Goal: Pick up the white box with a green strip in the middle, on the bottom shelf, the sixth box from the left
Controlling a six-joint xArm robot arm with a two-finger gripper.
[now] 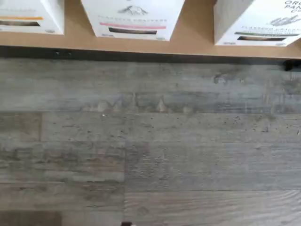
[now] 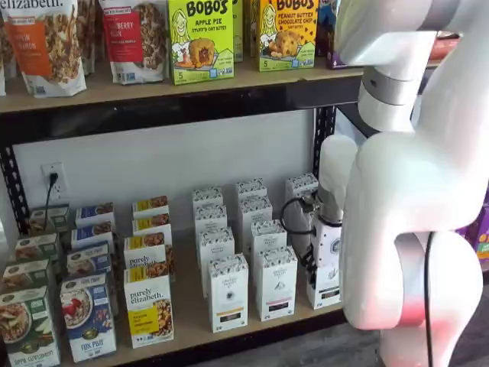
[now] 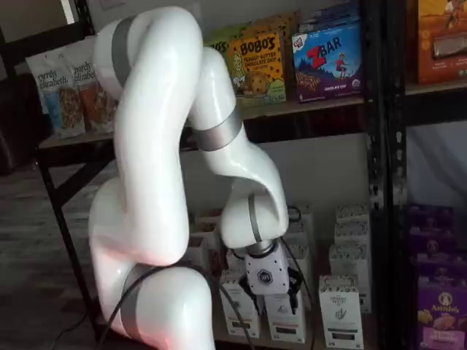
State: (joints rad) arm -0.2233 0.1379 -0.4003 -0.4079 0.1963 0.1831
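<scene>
Fingers: visible below the gripper body, spread apart. Nothing is seen held.

Gripper: its white body hangs low in front of the bottom shelf, pointing down, with a black cable looped beside it. In a shelf view it stands just before the front row of white cartons.

White box: upright at the shelf's front edge, with the dark greenish strip low on its face. In a shelf view it is the front carton of the right-hand white column, partly covered by the gripper body.

Neighbours in the wrist view: pink-strip box beside it with a gap of bare board between them; yellow-strip box further along.

Below the shelf's black rail: grey plank floor.

Arm: folded, filling much of both shelf views.
</scene>
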